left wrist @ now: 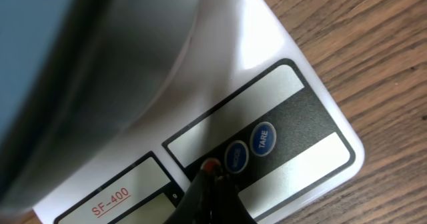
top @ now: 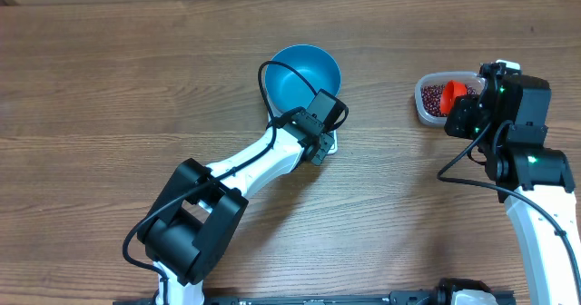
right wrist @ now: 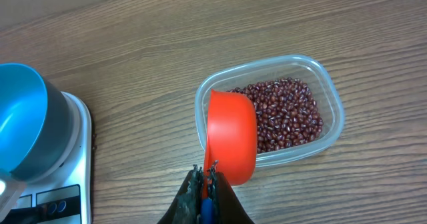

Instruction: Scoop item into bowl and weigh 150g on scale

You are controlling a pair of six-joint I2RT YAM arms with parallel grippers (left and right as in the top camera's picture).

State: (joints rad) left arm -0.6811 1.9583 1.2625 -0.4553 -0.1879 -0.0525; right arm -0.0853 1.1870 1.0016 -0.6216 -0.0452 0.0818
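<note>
so the right claw (right wrist: 205,184) is pinched on the bright red-orange plastic scoop (right wrist: 230,141), which sits over the clear plastic tub (right wrist: 335,111) with the small dark red-brown beans (right wrist: 287,111) just past it, while the left claw (left wrist: 210,174), tips pressed together, is at the buttons of the flat white scale (left wrist: 313,117) under the round blue bowl (top: 309,73)

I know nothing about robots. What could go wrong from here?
The left gripper is shut, its tip at the buttons of the scale, right beside the bowl; a wrong press or shove could spoil the reading.
The right gripper holds the scoop over the rim of the tub; beans could spill on the table on the way to the bowl.
</note>
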